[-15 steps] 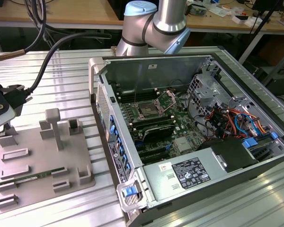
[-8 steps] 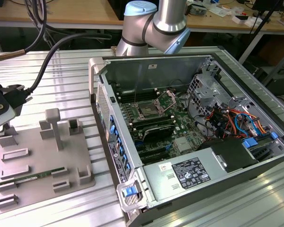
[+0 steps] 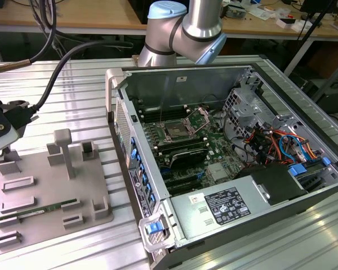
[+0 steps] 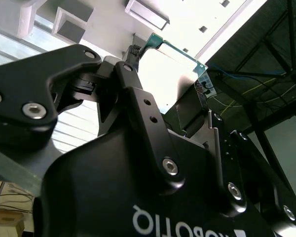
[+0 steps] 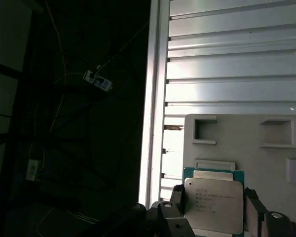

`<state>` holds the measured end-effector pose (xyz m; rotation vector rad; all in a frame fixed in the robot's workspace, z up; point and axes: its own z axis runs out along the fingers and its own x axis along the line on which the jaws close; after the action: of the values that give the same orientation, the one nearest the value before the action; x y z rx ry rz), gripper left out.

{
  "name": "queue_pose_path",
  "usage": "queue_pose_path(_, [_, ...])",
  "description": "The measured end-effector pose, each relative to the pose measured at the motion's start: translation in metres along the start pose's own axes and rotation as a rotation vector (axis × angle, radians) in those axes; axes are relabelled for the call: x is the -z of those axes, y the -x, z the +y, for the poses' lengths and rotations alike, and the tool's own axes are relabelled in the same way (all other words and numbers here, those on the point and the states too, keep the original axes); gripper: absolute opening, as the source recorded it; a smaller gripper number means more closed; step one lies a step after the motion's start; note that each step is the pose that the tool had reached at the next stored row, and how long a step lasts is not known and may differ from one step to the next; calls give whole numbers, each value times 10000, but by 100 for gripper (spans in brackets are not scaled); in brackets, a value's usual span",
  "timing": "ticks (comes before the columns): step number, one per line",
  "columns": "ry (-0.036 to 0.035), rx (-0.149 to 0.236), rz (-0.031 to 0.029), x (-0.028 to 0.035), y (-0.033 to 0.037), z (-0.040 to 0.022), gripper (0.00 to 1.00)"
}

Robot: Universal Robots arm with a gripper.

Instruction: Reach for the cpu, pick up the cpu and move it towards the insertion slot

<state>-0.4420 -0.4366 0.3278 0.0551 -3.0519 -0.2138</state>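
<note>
1. The cpu [image 5: 214, 203] is a flat square chip with a dull silvery metal lid and a thin green rim showing along its far edge. In the first wrist view it sits between the two black fingers [image 5: 177, 197] of the gripper [image 4: 168, 69], over the grey fixture plate [image 5: 227, 143].
2. The jaws pinch the cpu, one finger against each opposite edge. The chip hangs clear of the plate.
3. In the second wrist view the gripper's matte black linkage bars carry round silver bolts, and the chip's face is washed out by glare.
4. The insertion slot [image 3: 174, 133] is a square metal frame with a dark centre and thin wire levers. It sits on the green board inside the open computer case [image 3: 174, 76], well apart from the plate, toward the exterior view's right.
5. Plate and case both stand on a table [image 3: 73, 84] of pale, ribbed aluminium slats. Past its edge the first wrist view shows dark space with loose cables. Wooden benches [image 3: 73, 14] run along the back of the room, behind the silver-and-blue arm [image 3: 186, 28].
6. Counted:
   - one cpu
   - one slot
   - two fingers
   - at least three raised-wall rectangular pockets [image 5: 204, 131] beyond the chip
   - one long green memory stick [image 3: 39, 212] lying in the plate
</note>
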Motion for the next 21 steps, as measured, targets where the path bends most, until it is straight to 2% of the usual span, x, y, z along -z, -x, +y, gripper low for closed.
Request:
queue_pose_path(5, [44,-6,59,6,1,-1,55])
queue_pose_path(7, [76,-5,80,10,2,-2,55])
queue_pose_path(8, [110,-9,117,16,1,-1,55])
queue_pose_path(21, [300,-18,305,61,5,-2,55])
